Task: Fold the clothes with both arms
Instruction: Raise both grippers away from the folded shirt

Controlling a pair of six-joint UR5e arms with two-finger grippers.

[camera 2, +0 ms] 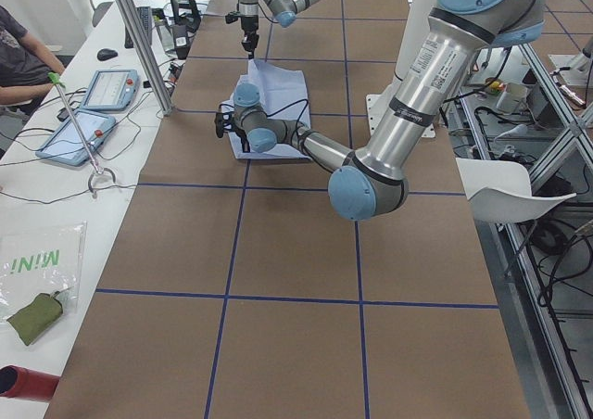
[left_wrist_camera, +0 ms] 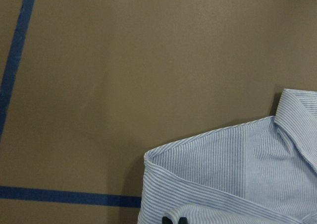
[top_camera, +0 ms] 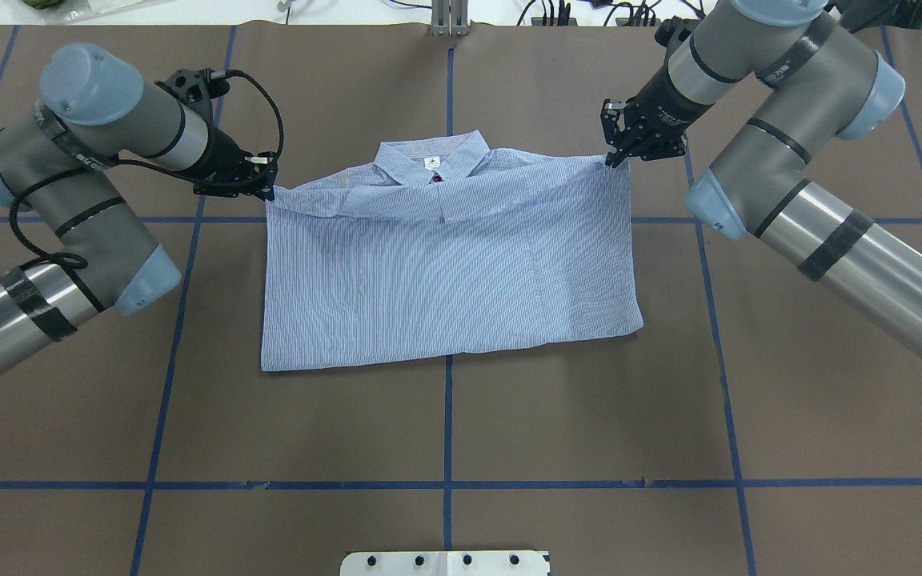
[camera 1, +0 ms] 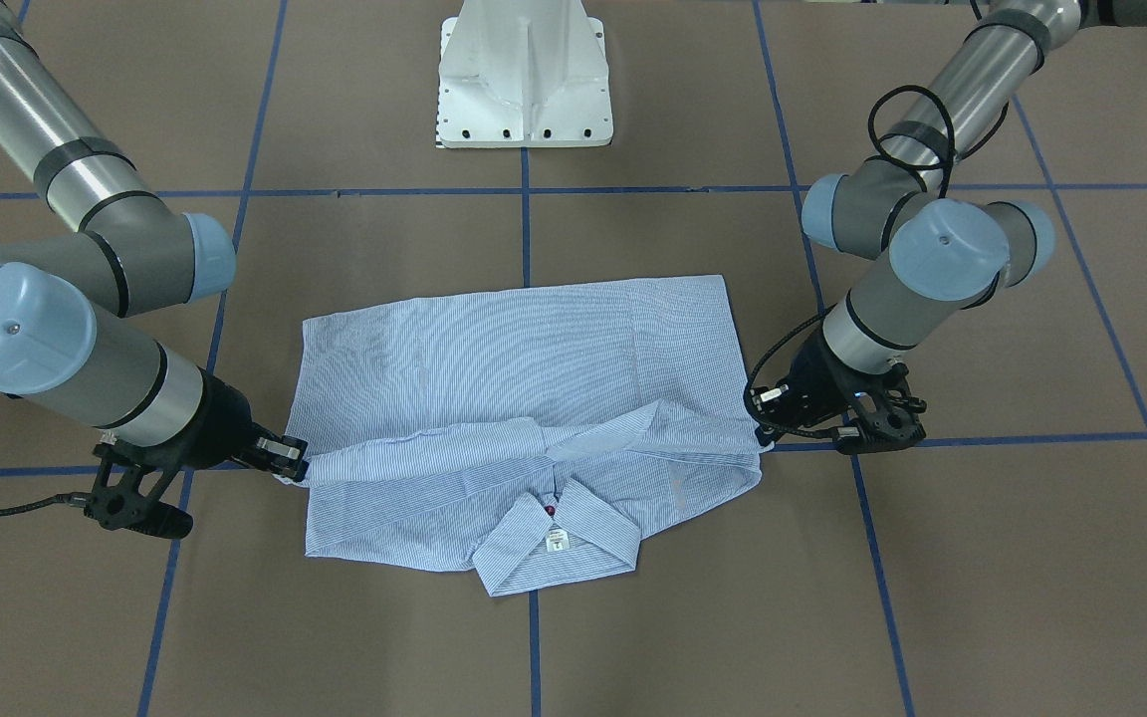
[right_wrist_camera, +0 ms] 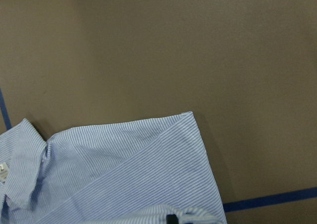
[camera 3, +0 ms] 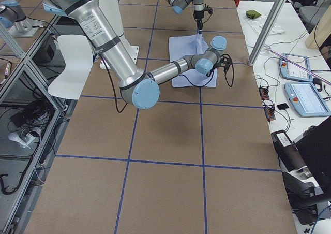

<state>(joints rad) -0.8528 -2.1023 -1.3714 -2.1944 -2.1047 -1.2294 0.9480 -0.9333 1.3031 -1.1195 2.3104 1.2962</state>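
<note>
The light blue striped shirt lies folded in half on the brown table, its collar and white neck label on the far side from the robot. My left gripper is shut on the shirt's folded-over edge at one shoulder; it also shows in the front-facing view. My right gripper is shut on the same edge at the other shoulder, also in the front-facing view. Both sit low at the cloth. The wrist views show bunched shirt fabric at the fingertips.
The white pedestal base stands at the robot's side of the table. Blue tape lines cross the brown surface. A side desk with tablets and a seated person lies beyond the table's far edge.
</note>
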